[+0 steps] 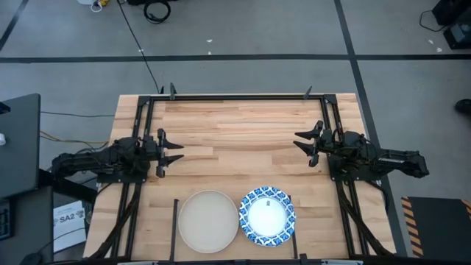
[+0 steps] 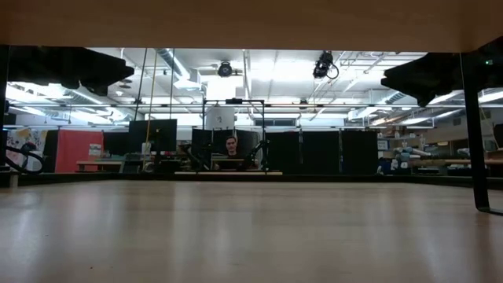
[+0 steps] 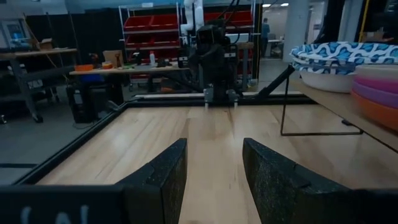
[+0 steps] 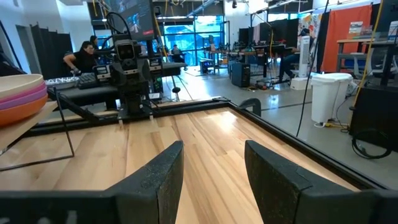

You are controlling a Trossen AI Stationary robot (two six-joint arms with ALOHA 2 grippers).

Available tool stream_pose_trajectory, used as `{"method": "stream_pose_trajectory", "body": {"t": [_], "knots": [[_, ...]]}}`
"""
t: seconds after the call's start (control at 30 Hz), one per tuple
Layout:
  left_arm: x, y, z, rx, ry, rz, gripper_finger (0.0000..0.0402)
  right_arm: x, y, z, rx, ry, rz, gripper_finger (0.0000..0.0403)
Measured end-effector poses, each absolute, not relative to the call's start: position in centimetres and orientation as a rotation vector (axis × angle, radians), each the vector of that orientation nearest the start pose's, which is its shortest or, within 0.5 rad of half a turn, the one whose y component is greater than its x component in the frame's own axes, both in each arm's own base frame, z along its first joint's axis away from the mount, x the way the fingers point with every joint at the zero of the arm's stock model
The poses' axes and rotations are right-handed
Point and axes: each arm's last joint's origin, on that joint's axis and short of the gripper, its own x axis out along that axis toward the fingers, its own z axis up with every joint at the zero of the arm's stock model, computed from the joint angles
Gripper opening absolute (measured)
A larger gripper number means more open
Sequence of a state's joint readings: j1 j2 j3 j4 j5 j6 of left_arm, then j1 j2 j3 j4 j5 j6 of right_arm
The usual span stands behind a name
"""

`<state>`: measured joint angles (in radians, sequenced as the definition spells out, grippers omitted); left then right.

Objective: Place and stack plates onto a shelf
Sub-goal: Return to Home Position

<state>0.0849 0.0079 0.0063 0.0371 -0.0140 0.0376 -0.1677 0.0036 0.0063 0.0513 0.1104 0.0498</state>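
Observation:
Two stacks of plates stand on the shelf (image 3: 331, 99), a raised light-wood board at the table's near edge. The left stack (image 1: 208, 221) has a pale beige plate on top, with magenta, purple and orange plates (image 3: 376, 87) under it. The right stack (image 1: 267, 216) is topped by a white-centred plate with a blue patterned rim (image 3: 336, 53). My left gripper (image 1: 176, 151) (image 3: 214, 168) rests open at the table's left side, pointing level toward the right. My right gripper (image 1: 300, 140) (image 4: 214, 168) rests open at the right side, pointing level toward the left. Nothing lies between either pair of fingers.
Thin black bars (image 1: 175, 221) (image 3: 283, 112) carry the shelf and bound its bays. A black frame (image 1: 235, 96) runs round the light-wood table. The broad middle of the table (image 1: 235, 140) between the two grippers is bare wood. A person (image 2: 231, 146) sits far behind the table.

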Motion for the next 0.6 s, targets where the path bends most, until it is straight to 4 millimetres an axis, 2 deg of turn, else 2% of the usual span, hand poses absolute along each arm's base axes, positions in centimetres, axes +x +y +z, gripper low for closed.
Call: {"method": "stream_pose_trajectory", "body": {"t": [0.6], "knots": [[9.65,0.86,17.53,0.041,-0.105,0.100,0.0162,9.53,-1.94,17.03,0.048,-0.061,-0.277,0.0176]]}}
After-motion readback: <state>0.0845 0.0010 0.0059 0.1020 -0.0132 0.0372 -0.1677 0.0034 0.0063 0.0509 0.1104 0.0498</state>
